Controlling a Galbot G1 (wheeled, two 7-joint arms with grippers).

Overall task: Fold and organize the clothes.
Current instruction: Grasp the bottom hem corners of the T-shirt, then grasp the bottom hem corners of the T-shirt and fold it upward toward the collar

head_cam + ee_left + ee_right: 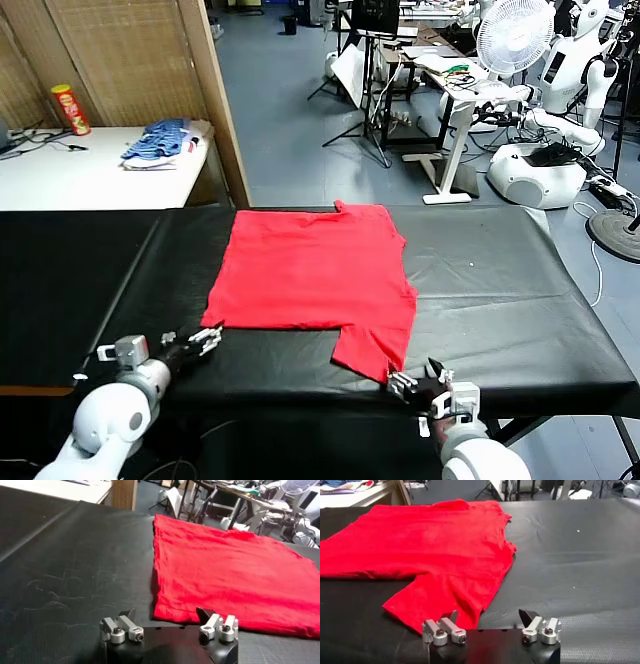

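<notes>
Clearly 1 red T-shirt (312, 268) lies spread on the black desk (500, 300), roughly in the middle and a little toward the robot's left, not folded yet; its far and left edges look straight, and 1 sleeve (372, 350) sticks out at the near corner, toward the right arm. It looks like thin, soft cotton, so I judge it light and limp, likely to sag and drape the moment a corner is lifted, and to drag or wrinkle on the desk cover rather than slide cleanly. It is not fragile, but a shallow pinch could catch only the top layer. The sensible places to take hold seem to be the near edge: the near left corner for the left arm, and the sleeve's hem for the right. 2 arms are in play. The left gripper (207, 339) sits low at the near left corner of the shirt, jaws apart and holding nothing, with the cloth's edge just beyond its fingertips. The right gripper (412, 383) waits just beside the tip of the sleeve, jaws likewise spread and empty. On a separate white table (60, 180) well apart at the back left I count 1 blue-and-white pile of garments (160, 143) and 1 red canister (71, 109).
</notes>
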